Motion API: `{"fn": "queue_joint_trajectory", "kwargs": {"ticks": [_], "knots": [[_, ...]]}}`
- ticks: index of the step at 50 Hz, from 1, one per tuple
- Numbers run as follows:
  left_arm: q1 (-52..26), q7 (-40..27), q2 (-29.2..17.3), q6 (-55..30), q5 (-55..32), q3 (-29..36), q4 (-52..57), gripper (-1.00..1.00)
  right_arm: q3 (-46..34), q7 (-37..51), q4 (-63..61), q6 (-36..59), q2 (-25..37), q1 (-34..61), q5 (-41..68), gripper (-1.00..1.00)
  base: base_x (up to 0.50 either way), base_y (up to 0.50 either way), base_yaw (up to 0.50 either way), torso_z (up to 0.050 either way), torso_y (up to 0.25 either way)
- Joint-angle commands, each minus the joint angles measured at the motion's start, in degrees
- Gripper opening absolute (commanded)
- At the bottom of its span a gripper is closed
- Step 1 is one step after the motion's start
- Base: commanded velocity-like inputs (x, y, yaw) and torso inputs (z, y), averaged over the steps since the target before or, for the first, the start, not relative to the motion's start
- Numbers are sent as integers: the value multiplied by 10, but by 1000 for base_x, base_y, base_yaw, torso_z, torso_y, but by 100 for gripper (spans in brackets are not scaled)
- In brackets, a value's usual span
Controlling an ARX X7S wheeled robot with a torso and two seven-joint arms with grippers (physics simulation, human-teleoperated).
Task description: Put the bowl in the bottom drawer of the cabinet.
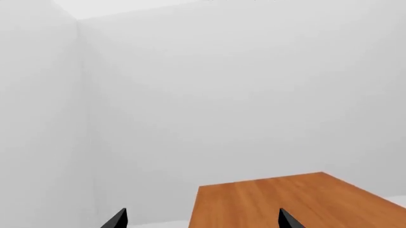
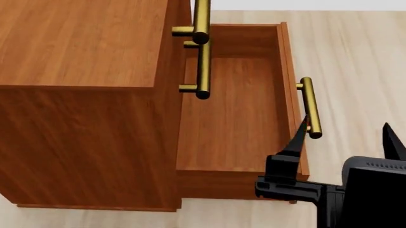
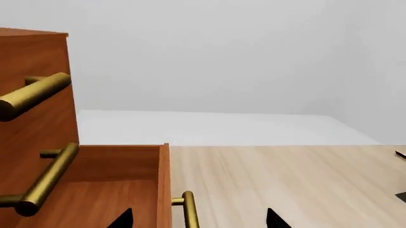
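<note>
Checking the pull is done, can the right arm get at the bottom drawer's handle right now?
Probably yes: the right tool is open beside the brass handle of the pulled-out bottom drawer, with nothing between.

Open bottom drawer (image 3: 101, 190) beside spread tool (image 3: 198, 219) tips

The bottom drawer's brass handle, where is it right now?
In the head view, the handle sits on the pulled-out bottom drawer, right of the cabinet, just beside the right gripper.
</note>
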Motion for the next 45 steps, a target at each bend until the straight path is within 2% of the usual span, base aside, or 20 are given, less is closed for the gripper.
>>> {"fn": "queue_joint_trajectory", "kwargs": {"ticks": [1, 3, 4, 7, 9, 10, 12, 15, 19, 21, 23, 30, 37, 45], "knots": [[-2, -3, -1, 3, 0, 3, 0, 100, 91, 62, -57, 161, -1, 55, 80, 100, 0, 0, 0, 0, 0], [-2, -3, -1, 3, 2, 6, 0, 100, 108, 62, -63, 174, -1, 60, 95, 100, 0, 0, 0, 0, 0], [-4, -3, 0, 3, 3, 9, -1, 100, 120, 79, -72, 209, 4, 72, 102, 100, 0, 0, 0, 0, 0], [-9, -5, 0, 2, 3, 14, -2, 100, 187, 99, -85, 302, -14, 106, 158, 100, 0, 0, 0, 0, 0], [-13, -6, 0, 1, 3, 19, -2, 100, 233, 94, -90, 330, -28, 121, 196, 100, 0, 0, 0, 0, 0], [-14, -6, 0, 1, 3, 20, -2, 100, 255, 123, -82, 367, -30, 134, 230, 100, 0, 0, 0, 0, 0], [-14, -7, 0, 1, 2, 20, -1, 100, 284, 157, -73, 366, -21, 140, 301, 100, 0, 0, 0, 0, 0], [-14, -7, 0, 2, 4, 22, -1, 100, 293, 306, -25, 365, 24, 151, 455, 100, 0, 0, 0, 0, 0], [-16, -8, 3, 4, 7, 29, -1, 100, 291, 445, 32, 341, 75, 173, 636, 100, 0, 0, 0, 0, 0], [-17, -8, 3, 5, 9, 32, -2, 100, 281, 486, 42, 327, 98, 177, 672, 100, 0, 0, 0, 0, 0], [-18, -8, 3, 6, 8, 32, -2, 100, 255, 567, 55, 307, 131, 172, 710, 100, 0, 0, 0, 0, 0], [-13, -4, 6, 14, 17, 39, -7, 100, 245, 584, 68, 262, 177, 148, 747, 100, 0, 0, 0, 0, 0], [-15, -4, 6, 16, 15, 41, -8, 100, 187, 588, 81, 171, 249, 122, 760, 100, 0, 0, 0, 0, 0], [-5, 3, 7, 27, 23, 40, -14, 100, 222, 582, 87, 92, 275, 42, 790, 100, 0, 0, 0, 0, 0]]}}
